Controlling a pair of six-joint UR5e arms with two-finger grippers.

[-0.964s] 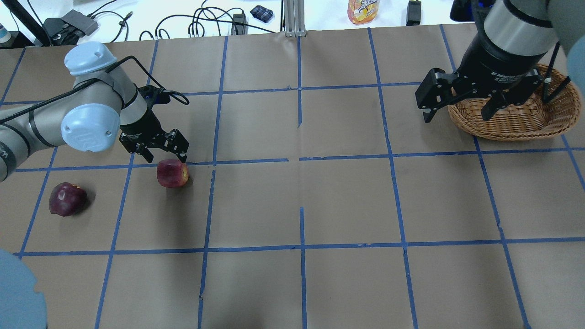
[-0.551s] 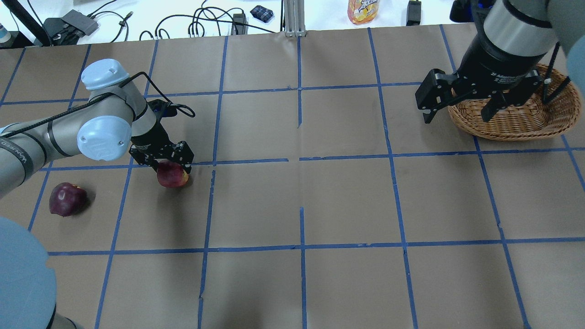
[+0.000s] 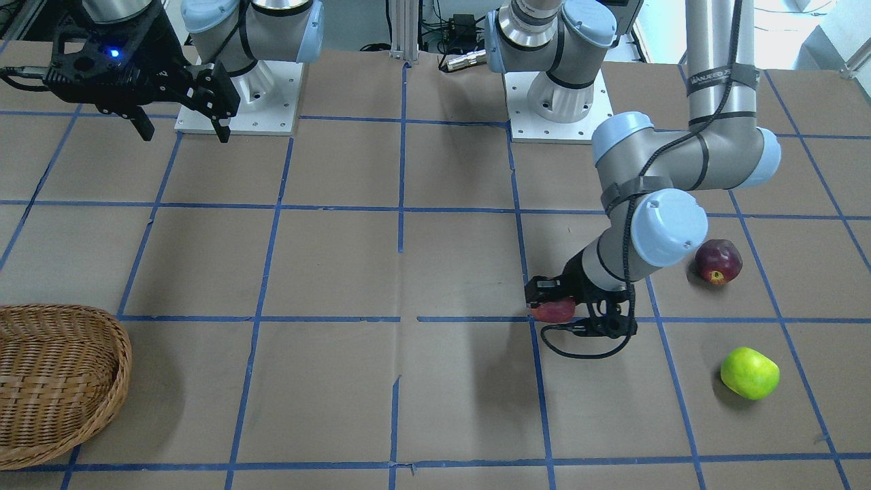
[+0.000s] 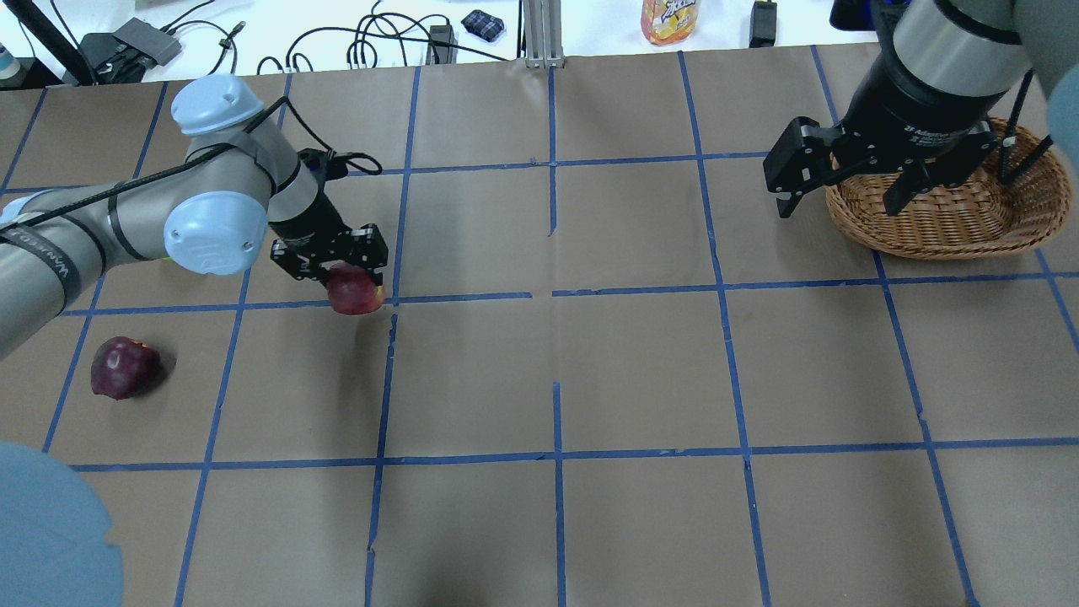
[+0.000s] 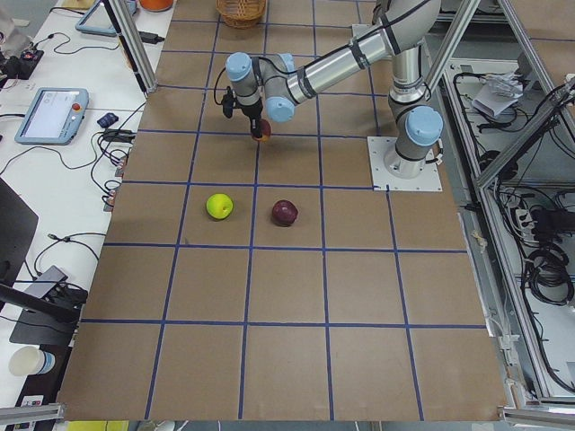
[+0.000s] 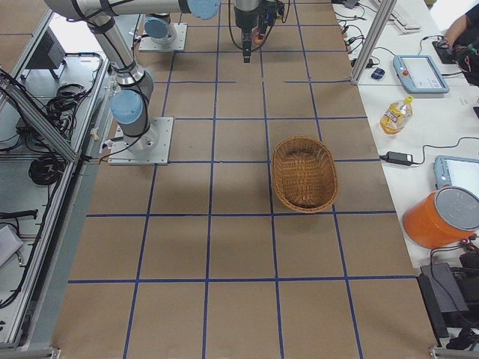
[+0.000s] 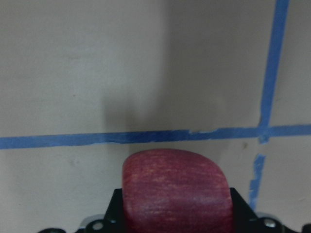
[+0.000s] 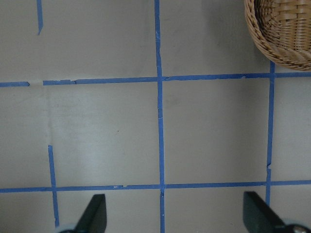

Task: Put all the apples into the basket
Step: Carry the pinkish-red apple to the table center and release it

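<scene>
My left gripper (image 4: 346, 282) is shut on the matte red apple (image 4: 355, 291) and holds it just above the table; it also shows in the front view (image 3: 552, 309) and fills the bottom of the left wrist view (image 7: 175, 191). The dark maroon apple (image 4: 124, 367) lies on the table at the left (image 3: 718, 262). The lime green apple (image 3: 749, 373) lies farther out, hidden by my arm in the overhead view. My right gripper (image 4: 843, 190) is open and empty, raised beside the wicker basket (image 4: 1003, 223), which is empty (image 6: 303, 173).
Blue tape lines grid the brown paper table (image 4: 556, 371). Cables, a juice bottle (image 4: 670, 18) and other gear lie beyond the far edge. An orange bucket (image 6: 441, 217) and tablets stand on the side bench.
My left gripper came down over the red apple, shut on it, and has lifted and carried it a little to the right. The right arm has barely moved.
</scene>
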